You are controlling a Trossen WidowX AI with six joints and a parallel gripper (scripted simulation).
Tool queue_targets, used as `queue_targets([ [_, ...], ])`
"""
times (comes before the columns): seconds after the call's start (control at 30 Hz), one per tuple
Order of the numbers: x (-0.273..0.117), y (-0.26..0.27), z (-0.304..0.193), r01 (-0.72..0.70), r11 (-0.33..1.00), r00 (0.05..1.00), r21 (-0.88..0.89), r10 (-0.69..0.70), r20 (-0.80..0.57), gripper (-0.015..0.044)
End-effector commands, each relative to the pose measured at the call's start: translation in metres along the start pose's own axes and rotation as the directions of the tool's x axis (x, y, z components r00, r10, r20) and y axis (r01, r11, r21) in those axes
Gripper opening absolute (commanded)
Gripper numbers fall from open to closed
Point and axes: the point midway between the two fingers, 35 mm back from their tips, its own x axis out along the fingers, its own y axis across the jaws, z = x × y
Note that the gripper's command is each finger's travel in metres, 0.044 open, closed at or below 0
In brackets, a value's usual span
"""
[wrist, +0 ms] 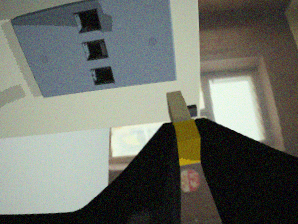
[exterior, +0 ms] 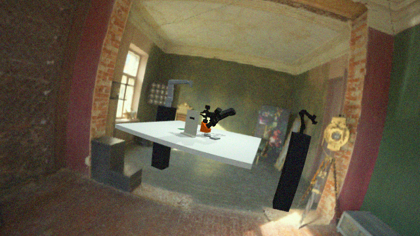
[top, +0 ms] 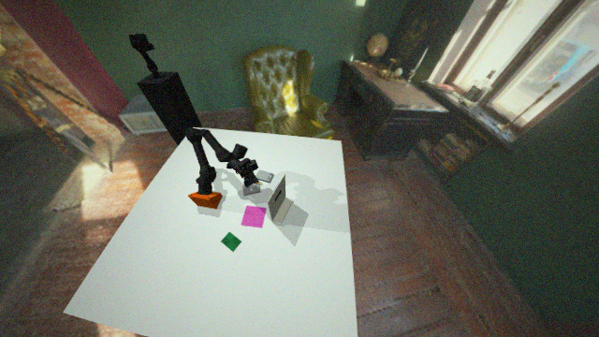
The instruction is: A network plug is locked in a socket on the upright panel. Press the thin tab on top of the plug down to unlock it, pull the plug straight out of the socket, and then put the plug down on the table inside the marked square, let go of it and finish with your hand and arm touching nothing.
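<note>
My gripper (top: 256, 183) (wrist: 184, 131) is shut on the plug, whose yellow body and pale beige end (wrist: 176, 106) show between the black fingertips in the wrist view. The plug is held above the table, clear of the sockets. The upright panel (top: 276, 198) (exterior: 188, 126) stands just ahead of the gripper. Its blue-grey face plate (wrist: 140, 55) has three dark square openings, all without a plug in them. The plug's tab cannot be told apart. A magenta square (top: 254, 216) and a smaller green square (top: 231, 241) are marked on the table; both are away from the gripper.
Two flat grey pieces (top: 265, 176) (exterior: 215, 137) lie near the gripper on the table (top: 211, 290) (exterior: 230, 149). An orange block (top: 206, 199) (exterior: 205, 127) is at the arm's base. Black pillars (top: 169, 105) (exterior: 292, 170) with other arms stand beyond the table.
</note>
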Motion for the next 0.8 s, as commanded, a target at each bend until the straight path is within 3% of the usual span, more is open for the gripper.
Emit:
queue_targets([
  [0.0, 0.006, 0.007, -0.005, -0.060, 0.997, 0.998, -0.045, 0.059, -0.012, 0.0000],
  [0.77, 0.038, 0.061, -0.049, -0.450, 0.864, 0.891, -0.224, 0.449, -0.058, 0.0000],
])
